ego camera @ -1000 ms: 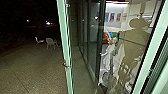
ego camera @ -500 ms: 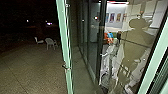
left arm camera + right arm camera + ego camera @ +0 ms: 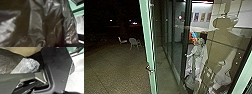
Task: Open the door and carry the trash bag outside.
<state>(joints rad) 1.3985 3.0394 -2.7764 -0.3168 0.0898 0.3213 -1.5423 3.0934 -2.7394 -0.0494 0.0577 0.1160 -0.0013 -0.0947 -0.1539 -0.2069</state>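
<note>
Left wrist view: dark, creased trash bag (image 3: 36,21) (both pincers' opening and hold, I can't tell).

Yard (image 3: 111,72): dim, black to you beyond the chairs (image 3: 134,43).
Glass (image 3: 221,42): reflections veil the lit wall (image 3: 201,9) (a bright strip (image 3: 202,2) glows above).
Trash bag (image 3: 35,20): mostly dark, glare on its folds.
Pale surface (image 3: 76,80): nearly washed out in your right wrist view.
</note>
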